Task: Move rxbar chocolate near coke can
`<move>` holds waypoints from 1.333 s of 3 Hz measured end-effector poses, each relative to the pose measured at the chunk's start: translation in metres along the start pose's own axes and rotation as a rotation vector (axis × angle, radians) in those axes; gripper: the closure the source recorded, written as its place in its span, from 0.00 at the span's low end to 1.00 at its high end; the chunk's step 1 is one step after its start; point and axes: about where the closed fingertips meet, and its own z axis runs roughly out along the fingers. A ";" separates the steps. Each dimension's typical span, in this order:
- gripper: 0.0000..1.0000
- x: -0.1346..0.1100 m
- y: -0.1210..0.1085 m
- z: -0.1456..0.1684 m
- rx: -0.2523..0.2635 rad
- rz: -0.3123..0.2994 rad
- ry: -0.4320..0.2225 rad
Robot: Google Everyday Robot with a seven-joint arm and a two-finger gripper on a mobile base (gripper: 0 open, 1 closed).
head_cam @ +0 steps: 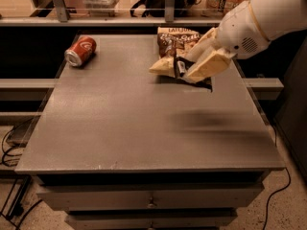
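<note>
The coke can (80, 51), red with white script, lies on its side at the table's far left. My gripper (184, 68) is at the far right of the table, in front of the chip bag, with its tan fingers (207, 65) closed around the rxbar chocolate (179, 67). The bar is small and black with a white patch, and its two ends show past the fingers. The bar seems held well above the table top. A wide stretch of table lies between bar and can.
A tan-and-brown chip bag (176, 38) lies at the back right, just behind the gripper. The grey table (134, 128) has drawers below its front edge. A shelf with a rail runs along the back. Cables lie on the floor at left.
</note>
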 end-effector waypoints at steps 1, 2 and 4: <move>1.00 -0.034 -0.016 0.036 -0.025 0.023 -0.149; 1.00 -0.060 -0.028 0.072 -0.045 0.089 -0.268; 1.00 -0.081 -0.050 0.110 -0.013 0.168 -0.330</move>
